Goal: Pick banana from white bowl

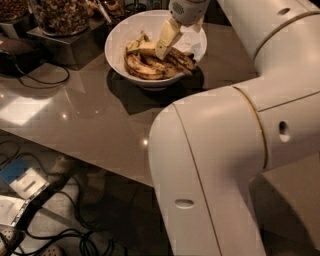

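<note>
The white bowl [118, 39] stands at the far middle of the grey table. Several overripe bananas lie in it. The banana [142, 67], yellow with heavy brown-black blotches, curves along the bowl's near side, and darker ones lie to its right. My gripper [168, 39] hangs from the top of the view into the bowl, its pale tip just above or touching the bananas at the bowl's centre. It holds nothing that I can see. My arm hides the bowl's far right rim.
Glass jars of nuts [62, 15] stand on a dark stand at the back left, with a black cable [45, 79] beside them. My white arm [225, 165] fills the right half. The table's front edge [75, 152] runs diagonally, with cables and papers on the floor below.
</note>
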### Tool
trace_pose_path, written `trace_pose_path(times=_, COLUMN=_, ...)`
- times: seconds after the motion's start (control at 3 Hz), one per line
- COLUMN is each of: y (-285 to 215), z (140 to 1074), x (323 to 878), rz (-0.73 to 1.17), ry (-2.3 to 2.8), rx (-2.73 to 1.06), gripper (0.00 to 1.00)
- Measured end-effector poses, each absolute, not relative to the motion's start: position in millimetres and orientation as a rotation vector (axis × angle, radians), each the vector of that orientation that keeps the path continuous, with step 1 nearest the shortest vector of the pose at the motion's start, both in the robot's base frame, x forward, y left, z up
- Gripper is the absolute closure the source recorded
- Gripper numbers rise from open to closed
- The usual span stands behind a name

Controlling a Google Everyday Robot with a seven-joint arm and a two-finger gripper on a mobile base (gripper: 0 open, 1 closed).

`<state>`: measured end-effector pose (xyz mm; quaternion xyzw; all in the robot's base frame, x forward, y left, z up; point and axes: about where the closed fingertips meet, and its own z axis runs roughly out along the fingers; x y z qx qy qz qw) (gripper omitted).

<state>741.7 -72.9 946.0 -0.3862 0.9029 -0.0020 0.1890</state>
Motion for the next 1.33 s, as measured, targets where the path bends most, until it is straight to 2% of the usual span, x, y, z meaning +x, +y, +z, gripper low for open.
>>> trace_pose_path(times=1.0, y=-71.3, z=953.1, x=705.5, rz=-0.009, ry=2.519, rx=-1.130, gripper=0.20)
trace_pose_path(times=1.33, y=-65.0, z=950.4, x=698.7, rz=-0.016, ry=2.510, rx=-1.168, gripper=0.28)
